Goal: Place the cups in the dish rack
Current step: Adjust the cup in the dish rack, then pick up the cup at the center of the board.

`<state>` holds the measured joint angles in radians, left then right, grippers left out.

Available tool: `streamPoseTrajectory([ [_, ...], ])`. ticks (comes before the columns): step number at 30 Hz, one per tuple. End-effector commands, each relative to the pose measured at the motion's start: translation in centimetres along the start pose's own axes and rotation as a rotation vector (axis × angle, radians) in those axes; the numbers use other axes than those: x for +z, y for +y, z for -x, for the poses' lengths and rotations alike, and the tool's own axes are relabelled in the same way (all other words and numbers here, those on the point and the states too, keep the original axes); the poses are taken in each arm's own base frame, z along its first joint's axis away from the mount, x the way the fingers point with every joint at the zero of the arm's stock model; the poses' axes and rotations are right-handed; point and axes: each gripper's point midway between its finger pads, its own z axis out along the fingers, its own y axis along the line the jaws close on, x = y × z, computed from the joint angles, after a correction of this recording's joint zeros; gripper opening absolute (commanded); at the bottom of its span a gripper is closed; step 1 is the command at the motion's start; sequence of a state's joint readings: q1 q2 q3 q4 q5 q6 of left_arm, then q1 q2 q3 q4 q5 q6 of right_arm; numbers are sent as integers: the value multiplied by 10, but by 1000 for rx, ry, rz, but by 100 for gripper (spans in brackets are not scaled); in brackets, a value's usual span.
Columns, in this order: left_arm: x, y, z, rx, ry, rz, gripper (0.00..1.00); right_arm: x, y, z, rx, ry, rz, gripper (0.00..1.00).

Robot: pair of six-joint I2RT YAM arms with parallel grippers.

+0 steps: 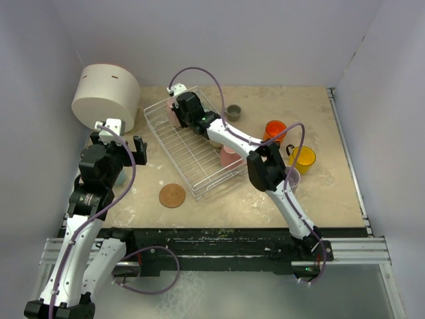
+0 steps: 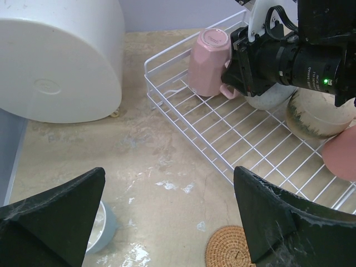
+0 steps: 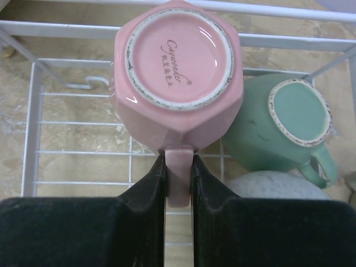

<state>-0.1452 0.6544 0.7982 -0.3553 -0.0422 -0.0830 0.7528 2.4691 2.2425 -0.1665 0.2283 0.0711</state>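
Pink ceramic in a firm pinch: the right gripper (image 3: 178, 164) is clamped on the handle of the pink mug (image 3: 172, 83), held mouth-down at the far left corner of the dish rack (image 1: 184, 149), apparently to drain on the wires; whether its rim touches them cannot be told; a teal mug (image 3: 283, 125) sits inverted just beside it, leaving little room on that side, and the rack's end rail runs close beyond; the left gripper (image 2: 168, 183) hangs with jaws spread wide and empty near the left edge of the bench (image 1: 325, 193), above a light blue cup (image 2: 103, 229), likely the next pick; an orange mug (image 1: 275, 129) and a yellow mug (image 1: 303, 158) wait near the right edge, with a pale lavender cup right against the yellow one.
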Motion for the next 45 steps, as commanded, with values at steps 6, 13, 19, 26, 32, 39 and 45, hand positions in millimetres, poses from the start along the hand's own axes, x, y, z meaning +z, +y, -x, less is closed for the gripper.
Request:
streamPoseTrajectory([
  [6, 0, 4, 14, 20, -60, 15, 100, -31, -25, 89, 108, -251, -114, 8],
  [13, -1, 3, 15, 20, -61, 13, 100, -38, -23, 98, 88, -267, -100, 26],
  [19, -1, 4, 15, 21, -62, 15, 100, -53, -17, 114, 55, -297, -71, 47],
  [26, -2, 4, 16, 19, -68, 18, 100, -77, -11, 134, 22, -335, -46, 50],
  [32, -4, 4, 17, 20, -73, 19, 100, -93, 40, 124, -171, -281, 267, 44],
  [39, -5, 5, 18, 20, -80, 24, 100, -96, 85, 80, -349, -198, 571, 0],
  [45, -6, 6, 19, 20, -84, 25, 100, -66, 73, 66, -324, -167, 469, 0],
])
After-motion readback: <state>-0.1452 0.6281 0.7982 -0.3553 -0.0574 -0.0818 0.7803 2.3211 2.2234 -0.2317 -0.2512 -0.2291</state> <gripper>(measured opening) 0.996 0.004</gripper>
